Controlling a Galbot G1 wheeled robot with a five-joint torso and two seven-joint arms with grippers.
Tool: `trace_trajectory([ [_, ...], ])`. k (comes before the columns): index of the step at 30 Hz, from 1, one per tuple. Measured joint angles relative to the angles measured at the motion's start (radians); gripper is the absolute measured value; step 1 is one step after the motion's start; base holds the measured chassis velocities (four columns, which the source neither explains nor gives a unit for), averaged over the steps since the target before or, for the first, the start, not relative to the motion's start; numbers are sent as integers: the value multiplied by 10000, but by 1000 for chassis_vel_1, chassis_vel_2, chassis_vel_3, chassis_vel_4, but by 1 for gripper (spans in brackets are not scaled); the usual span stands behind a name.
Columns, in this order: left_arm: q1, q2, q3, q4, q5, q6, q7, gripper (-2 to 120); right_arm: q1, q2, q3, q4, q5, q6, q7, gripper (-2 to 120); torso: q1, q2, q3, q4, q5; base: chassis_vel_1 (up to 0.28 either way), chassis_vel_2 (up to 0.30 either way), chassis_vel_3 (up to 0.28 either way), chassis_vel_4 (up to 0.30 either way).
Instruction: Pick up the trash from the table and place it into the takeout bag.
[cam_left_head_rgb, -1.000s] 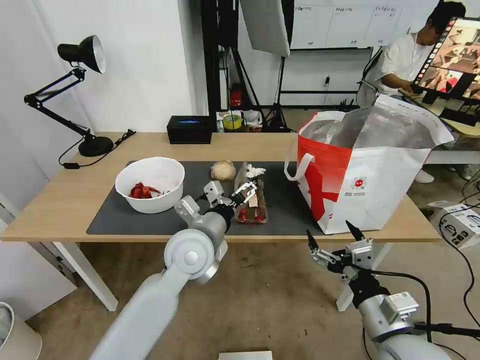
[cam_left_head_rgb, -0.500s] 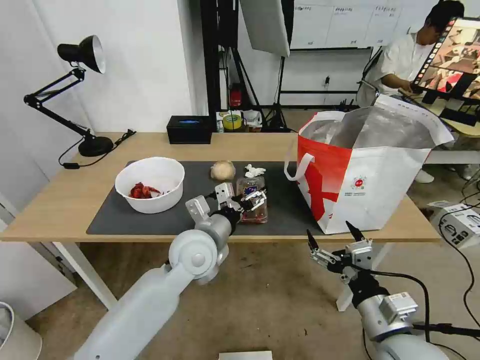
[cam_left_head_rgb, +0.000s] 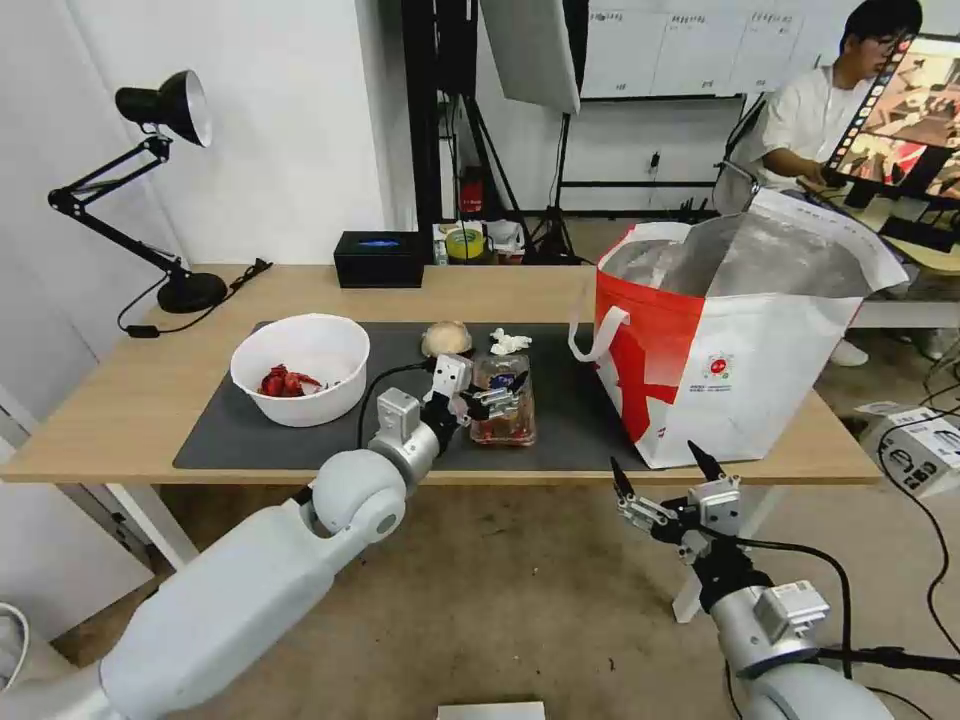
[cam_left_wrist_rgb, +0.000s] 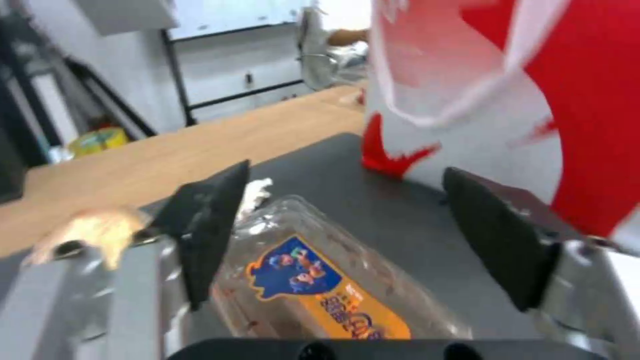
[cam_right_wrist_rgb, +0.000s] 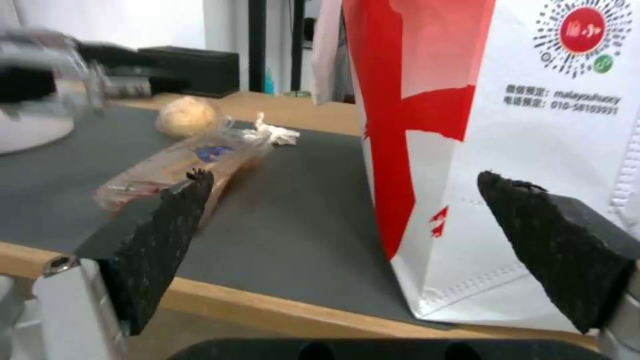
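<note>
bowl (cam_left_head_rgb: 300, 368): same spot as before, left-centre of the head view on the grey mat (cam_left_head_rgb: 230, 430).
left gripper (cam_left_head_rgb: 497, 397): has slid a bit toward the frame's centre, fingers spread wide over the clamshell tray (cam_left_head_rgb: 503, 400), not clamped.
tray: near end hidden behind the gripper.
takeout bag (cam_left_head_rgb: 740, 340): unmoved, centre-right.
right gripper (cam_left_head_rgb: 662, 478): lower right, below the table edge (cam_left_head_rgb: 560, 478), fingers apart.

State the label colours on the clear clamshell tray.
Blue and orange label on the clear clamshell tray, clearest in the left wrist view.
</note>
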Motion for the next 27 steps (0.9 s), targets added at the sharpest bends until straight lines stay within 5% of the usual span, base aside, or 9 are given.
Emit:
trace_trajectory([
  [7, -1123, 142, 1109, 753, 624, -80, 1192, 46, 255, -216, 33, 53, 1517, -175, 206, 100, 0, 0, 0, -5, 0, 0, 0, 0, 0],
  [20, -1205, 666, 1296, 869, 601, 8, 1922, 1, 1591, -991, -148, -242, 4638, -716, 875, 100, 1, -1, 0, 0, 0, 0, 0, 0, 0],
  [27, -1025, 828, 1216, 860, 613, -21, 2071, 0, 2729, -1199, -810, -651, 6659, -894, 1549, 100, 1, 0, 0, 0, -1, 0, 0, 0, 0],
])
